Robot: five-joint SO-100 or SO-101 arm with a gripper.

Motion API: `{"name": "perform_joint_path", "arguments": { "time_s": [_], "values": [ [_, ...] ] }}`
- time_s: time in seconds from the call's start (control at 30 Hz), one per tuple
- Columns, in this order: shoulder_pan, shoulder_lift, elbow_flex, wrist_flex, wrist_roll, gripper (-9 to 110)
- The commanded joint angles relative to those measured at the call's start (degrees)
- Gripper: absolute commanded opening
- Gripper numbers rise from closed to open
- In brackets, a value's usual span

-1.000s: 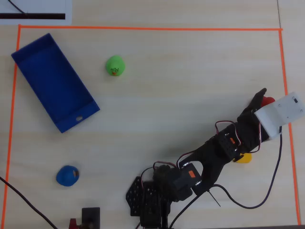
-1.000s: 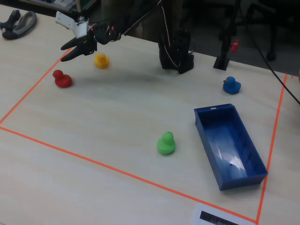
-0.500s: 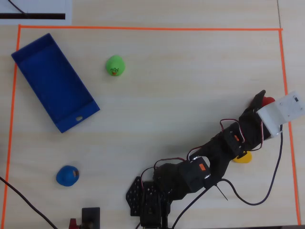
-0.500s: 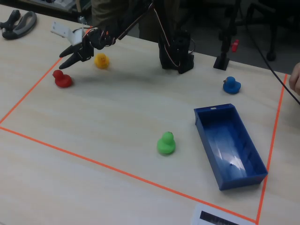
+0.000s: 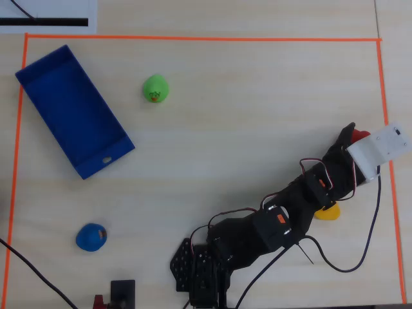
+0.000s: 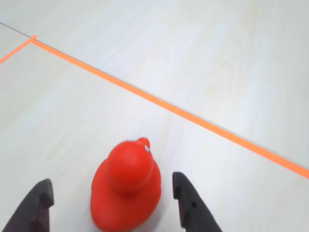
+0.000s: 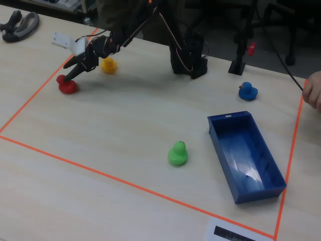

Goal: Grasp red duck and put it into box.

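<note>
The pincer (image 6: 113,203) is spread apart, one finger on each side of the red duck (image 6: 126,191), which sits on the table (image 6: 217,58) near the orange tape line (image 6: 193,117). In the overhead view the red duck (image 5: 360,136) is at 3 o'clock and the blue box (image 5: 72,111) is far off at 10 o'clock.

Black arm (image 5: 283,222) reached right, gripper (image 5: 353,135) over small red rubber duck (image 5: 361,136) by orange tape line (image 5: 384,90), yellow duck (image 5: 328,211) under arm, large shallow blue tray (image 5: 72,110) far left, green duck (image 5: 155,89), blue duck (image 5: 90,237).
</note>
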Motion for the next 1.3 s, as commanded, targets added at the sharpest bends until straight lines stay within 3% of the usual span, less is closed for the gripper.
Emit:
{"name": "perform_joint_path", "arguments": {
  "time_s": [0.0,0.7,1.13,1.2,1.27],
  "values": [
    [-0.53,-0.35,-4.48,1.76,0.62,33],
    [-1.93,-6.24,-6.94,0.44,-0.97,33],
    [-0.79,-14.59,-18.37,2.9,-0.97,32],
    [-0.7,-15.29,-19.25,4.04,-1.23,24],
    [-0.7,-15.91,-19.25,4.22,-1.76,1]
  ]
}}
